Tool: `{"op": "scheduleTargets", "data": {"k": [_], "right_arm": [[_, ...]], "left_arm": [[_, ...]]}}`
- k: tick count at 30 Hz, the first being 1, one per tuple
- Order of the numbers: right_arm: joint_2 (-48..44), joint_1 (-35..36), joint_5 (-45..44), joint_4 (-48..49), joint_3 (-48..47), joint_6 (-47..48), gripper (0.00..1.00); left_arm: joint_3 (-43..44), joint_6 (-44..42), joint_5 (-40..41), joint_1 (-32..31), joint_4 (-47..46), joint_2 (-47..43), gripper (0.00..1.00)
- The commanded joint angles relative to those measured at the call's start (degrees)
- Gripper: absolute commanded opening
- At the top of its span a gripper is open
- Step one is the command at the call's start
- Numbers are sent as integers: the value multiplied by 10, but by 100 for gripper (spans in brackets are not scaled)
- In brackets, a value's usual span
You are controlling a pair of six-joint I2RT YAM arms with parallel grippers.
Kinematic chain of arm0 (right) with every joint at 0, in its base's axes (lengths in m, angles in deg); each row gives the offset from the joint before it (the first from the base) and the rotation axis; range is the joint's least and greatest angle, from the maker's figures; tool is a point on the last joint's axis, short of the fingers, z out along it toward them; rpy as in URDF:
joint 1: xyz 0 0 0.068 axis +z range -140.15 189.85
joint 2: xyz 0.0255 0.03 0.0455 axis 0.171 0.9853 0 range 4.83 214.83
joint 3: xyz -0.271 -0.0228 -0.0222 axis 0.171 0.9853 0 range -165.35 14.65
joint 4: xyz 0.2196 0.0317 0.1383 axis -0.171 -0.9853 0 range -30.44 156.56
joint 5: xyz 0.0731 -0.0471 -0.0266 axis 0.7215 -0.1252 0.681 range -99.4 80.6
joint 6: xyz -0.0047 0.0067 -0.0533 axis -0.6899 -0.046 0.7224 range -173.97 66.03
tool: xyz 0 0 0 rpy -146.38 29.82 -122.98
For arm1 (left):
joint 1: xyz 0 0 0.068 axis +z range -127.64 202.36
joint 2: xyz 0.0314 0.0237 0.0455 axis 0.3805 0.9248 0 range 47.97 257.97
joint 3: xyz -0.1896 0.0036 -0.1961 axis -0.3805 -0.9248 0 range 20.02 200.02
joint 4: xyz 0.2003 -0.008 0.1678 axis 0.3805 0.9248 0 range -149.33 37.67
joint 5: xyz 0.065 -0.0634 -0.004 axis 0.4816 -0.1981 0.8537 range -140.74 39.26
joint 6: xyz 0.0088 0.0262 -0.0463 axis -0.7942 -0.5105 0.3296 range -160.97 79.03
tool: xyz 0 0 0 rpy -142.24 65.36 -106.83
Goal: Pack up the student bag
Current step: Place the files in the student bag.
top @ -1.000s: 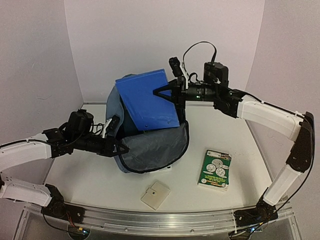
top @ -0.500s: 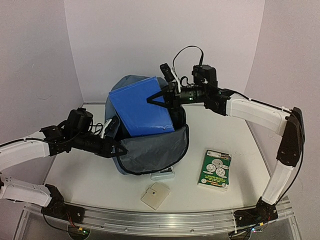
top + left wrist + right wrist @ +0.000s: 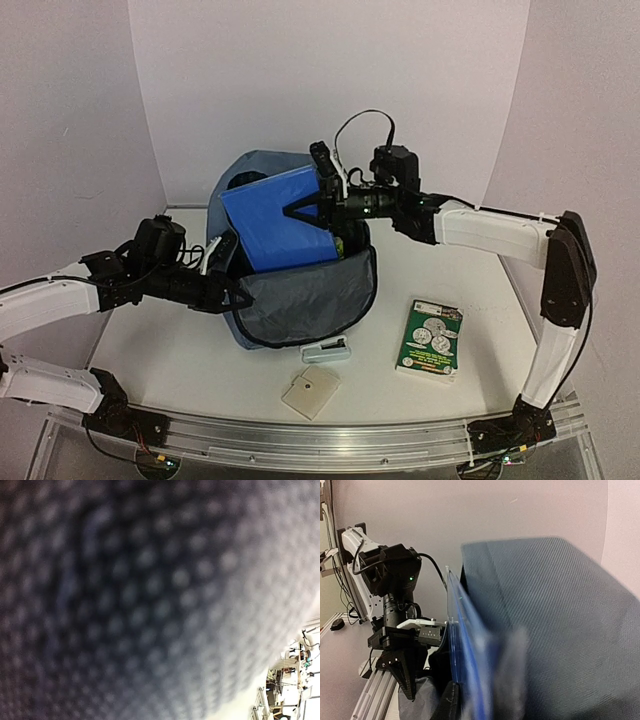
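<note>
Over student bag (image 3: 300,305), right arm (image 3: 480,228) outstretched

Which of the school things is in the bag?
The blue folder, standing in the bag. The green book, tan square and small case lie on the table.

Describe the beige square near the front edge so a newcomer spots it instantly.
Start at the big blue bag in the middle. Three loose items lie in front of it. The beige square is the one closest to the front rail: flat, plain, turned cornerwise, unlike the green printed book to its right and the pale oblong case at the bag's foot.
</note>
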Motion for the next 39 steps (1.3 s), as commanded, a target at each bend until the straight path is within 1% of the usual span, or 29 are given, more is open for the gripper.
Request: {"op": "scheduleTargets", "data": {"k": [1, 4, 9, 12, 16, 19, 21, 24, 26, 30, 33, 36, 39], "right_arm": [[-19, 15, -67, 38, 39, -7, 30], [-56, 15, -99, 42, 68, -15, 49], [-121, 15, -140, 49, 117, -25, 65], [-151, 15, -157, 50, 137, -33, 69], [-194, 15, -211, 49, 161, -52, 71], [-229, 15, -288, 40, 181, -102, 82], [-248, 15, -347, 6, 188, -118, 86], [-282, 13, -477, -46, 208, -150, 92], [-315, 11, -531, -79, 234, -171, 97], [-376, 7, -630, -145, 290, -227, 98], [-425, -9, -707, -208, 345, -302, 98], [-463, -54, -718, -267, 405, -394, 98], [-461, -124, -671, -300, 467, -463, 98]], "left_arm": [[13, -8, 9, -8, -42, -12, 0], [9, -2, 13, -7, -44, -11, 0], [5, 12, 43, -7, -37, -17, 0], [-4, 20, 50, -7, -44, -25, 1], [-8, 25, 57, -7, -43, -30, 1], [-7, 27, 65, -7, -40, -31, 1], [-7, 27, 69, -7, -40, -31, 1], [-8, 22, 71, -7, -39, -29, 1], [-8, 19, 71, -7, -37, -26, 1], [-14, 17, 78, -7, -39, -30, 1], [-22, 19, 86, -7, -41, -34, 1], [-29, 19, 84, -7, -43, -34, 1], [-32, 17, 81, -7, -46, -33, 1]]}}
